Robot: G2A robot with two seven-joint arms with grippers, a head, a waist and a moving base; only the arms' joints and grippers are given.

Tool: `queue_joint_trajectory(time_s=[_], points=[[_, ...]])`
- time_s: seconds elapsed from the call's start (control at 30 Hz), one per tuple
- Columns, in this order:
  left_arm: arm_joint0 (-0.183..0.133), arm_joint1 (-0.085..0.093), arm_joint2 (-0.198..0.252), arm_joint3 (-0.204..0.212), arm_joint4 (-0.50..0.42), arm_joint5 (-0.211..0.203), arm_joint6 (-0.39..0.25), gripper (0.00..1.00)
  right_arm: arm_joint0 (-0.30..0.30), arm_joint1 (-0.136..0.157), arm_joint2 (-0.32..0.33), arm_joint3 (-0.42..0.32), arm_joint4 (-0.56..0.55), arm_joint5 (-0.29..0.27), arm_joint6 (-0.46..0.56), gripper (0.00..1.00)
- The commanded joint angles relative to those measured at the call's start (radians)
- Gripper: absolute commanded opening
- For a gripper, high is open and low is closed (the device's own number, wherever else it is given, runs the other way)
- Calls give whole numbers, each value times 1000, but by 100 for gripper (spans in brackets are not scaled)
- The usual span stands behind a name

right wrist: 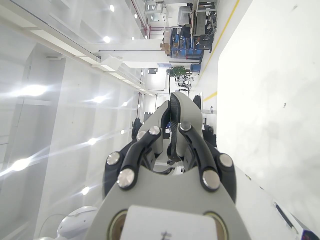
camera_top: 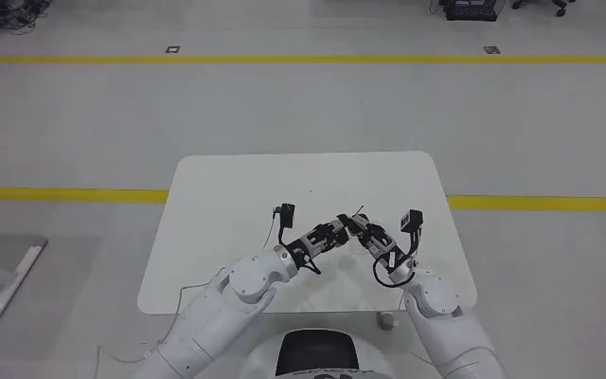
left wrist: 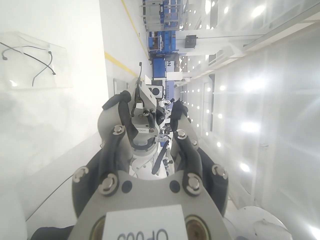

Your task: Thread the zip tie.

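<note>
Zip tie (right wrist: 170, 83): a thin black strap held in the air above the table (camera_top: 237, 189), near its front middle. 1 end stands free past the fingertips, and the rest runs back between the pads.
Free end: it looks to carry the small head, though I can't be sure from here.
How it will handle: very light, I'd say. It looks springy and whippy rather than limp, with a smooth, slippery skin, so the free end will likely wobble at a touch.
Where to grip: close behind whichever end is being steered, I reckon, so only a short stub is left to aim. A hold farther back would let it bend away.
Right gripper (right wrist: 172, 102): closed flat on the strap, pads pressed together with the tie pinched between them.
Left gripper (left wrist: 150, 103): its 2 fingers stand wide apart with nothing in them. The right gripper and the tie sit just beyond the gap.
Arm pose: the 2 arms slant in from either side and meet nose to nose over the table, grippers pointing at each other with their tips close together.
Off to the side: a clear box (left wrist: 32, 61) with a few more black ties lying in it.
</note>
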Motion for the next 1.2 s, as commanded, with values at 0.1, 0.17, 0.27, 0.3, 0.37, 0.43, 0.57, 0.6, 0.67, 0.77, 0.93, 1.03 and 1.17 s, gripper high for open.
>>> queue_joint_trajectory(time_s=[0.1,0.17,0.27,0.3,0.37,0.43,0.57,0.6,0.67,0.77,0.93,1.03,1.17], points=[[-4,-1,0,4,0,5,3,22,4,2,-1,5,1,1,0,0],[-5,-1,1,5,1,7,4,20,6,3,-3,6,4,0,1,0],[-6,-1,3,5,3,11,5,20,7,4,-2,3,9,0,6,0],[-7,-1,4,6,3,12,4,21,7,4,-2,3,10,0,7,0],[-8,-2,6,7,3,14,4,20,6,5,-1,1,12,0,9,0],[-9,-2,7,9,3,16,2,19,6,6,1,2,14,0,10,0],[-13,-3,12,10,4,20,-3,18,7,6,2,3,16,0,12,0],[-14,-3,12,11,4,21,-3,18,7,6,2,4,16,0,12,0],[-14,-3,13,12,4,22,-4,16,8,7,1,4,16,0,12,0],[-15,-3,15,15,5,24,-6,12,9,7,0,6,15,0,12,0],[-17,-3,17,17,6,27,-9,7,11,8,-3,10,14,0,11,0],[-17,-3,17,19,4,27,-10,0,12,8,-5,11,14,0,11,0],[-18,-3,18,23,3,26,-13,0,12,8,-6,11,15,0,9,0]])
